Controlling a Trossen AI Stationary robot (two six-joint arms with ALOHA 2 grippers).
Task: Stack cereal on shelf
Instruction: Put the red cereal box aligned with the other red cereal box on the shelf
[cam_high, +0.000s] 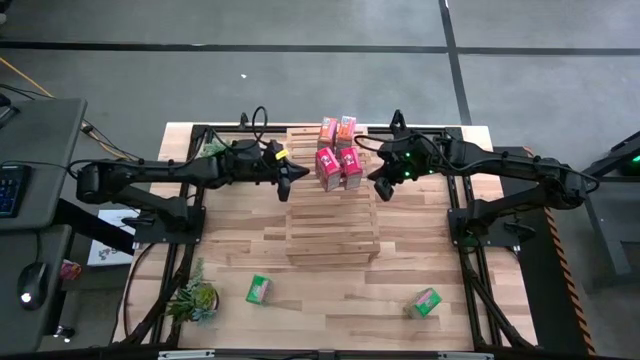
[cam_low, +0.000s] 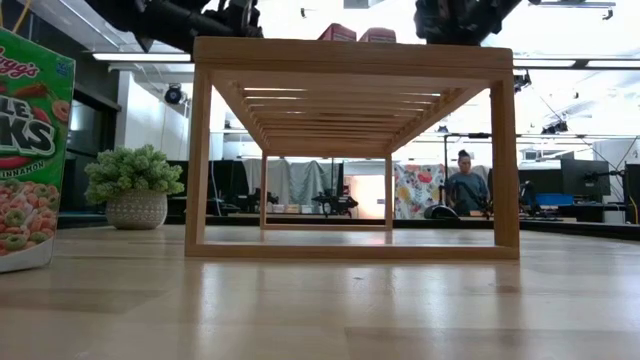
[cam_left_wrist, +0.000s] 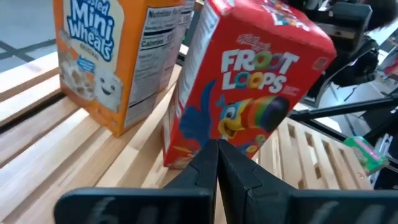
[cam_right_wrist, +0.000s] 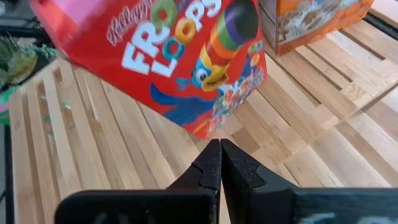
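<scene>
A green cardboard cereal box (cam_low: 30, 150) stands closest to the low camera at 9 o'clock, its front reading "Kellogg's" above part of a name ending "KS" and the word "CINNAMON". In the left wrist view the left gripper (cam_left_wrist: 216, 163), fingers pressed together and holding nothing, points at a red cardboard box (cam_left_wrist: 249, 93) printed "Froot Loops"; just beside it stands an orange cardboard box (cam_left_wrist: 118, 56) lettered "Mini Wheats", with a "Nutrition Facts" panel on its side. The right gripper (cam_right_wrist: 219, 163), likewise closed and empty, faces a second red "Froot Loops" box (cam_right_wrist: 168, 59), tilted, with another orange box (cam_right_wrist: 311, 18) behind it. From above, these four boxes cluster at 12 o'clock on the large light-wood slatted shelf (cam_high: 330, 225). Two green boxes remain on the plank counter (cam_high: 330, 300), one at 7 o'clock (cam_high: 258, 290) and one at 5 o'clock (cam_high: 427, 302). A white pot (cam_low: 136, 208) holds a small green plant.
</scene>
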